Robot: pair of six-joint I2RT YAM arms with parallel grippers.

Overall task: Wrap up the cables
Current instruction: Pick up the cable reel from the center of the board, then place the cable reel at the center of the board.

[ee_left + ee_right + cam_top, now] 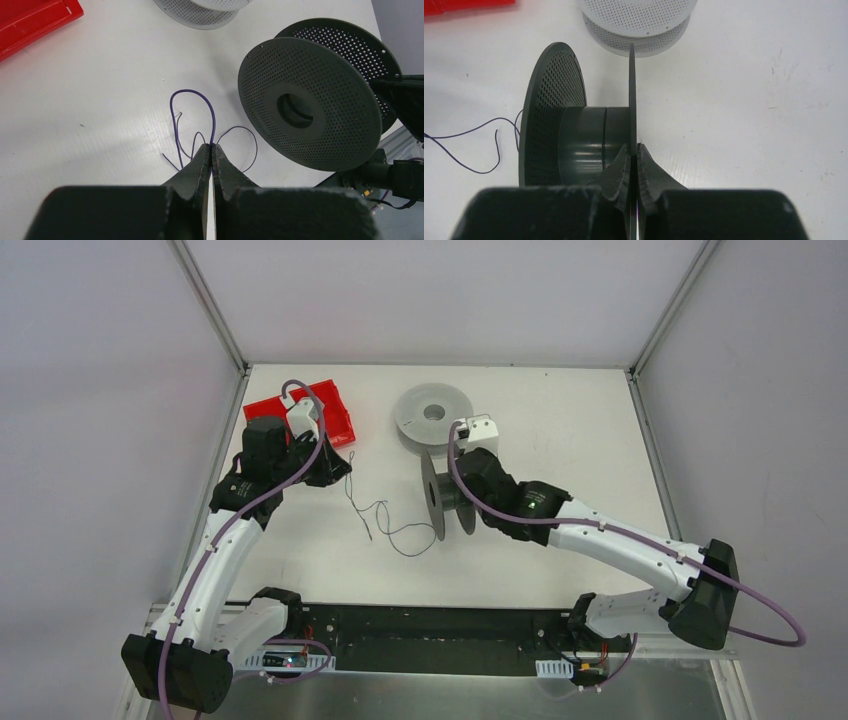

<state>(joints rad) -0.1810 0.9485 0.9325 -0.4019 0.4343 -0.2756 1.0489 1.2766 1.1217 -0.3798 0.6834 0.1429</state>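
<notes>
Left wrist view: left gripper (pixel 211 149) pinched shut on cable (pixel 192 91). Wire looped out from fingertips, rest lay in loose curls on white table (pixel 100 100) just beside dark spool (pixel 305 105). Right gripper (pixel 634 150) clamped on thin edge of that spool's flange, flanges upright. Light grey spool (pixel 432 418) lay flat behind.

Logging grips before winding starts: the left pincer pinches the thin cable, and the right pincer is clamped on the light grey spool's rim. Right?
No. The right pincer is clamped on the rim of the dark spool standing on edge; the light grey spool lies flat behind it, as the right wrist view shows. The left pincer does pinch the thin cable.
</notes>
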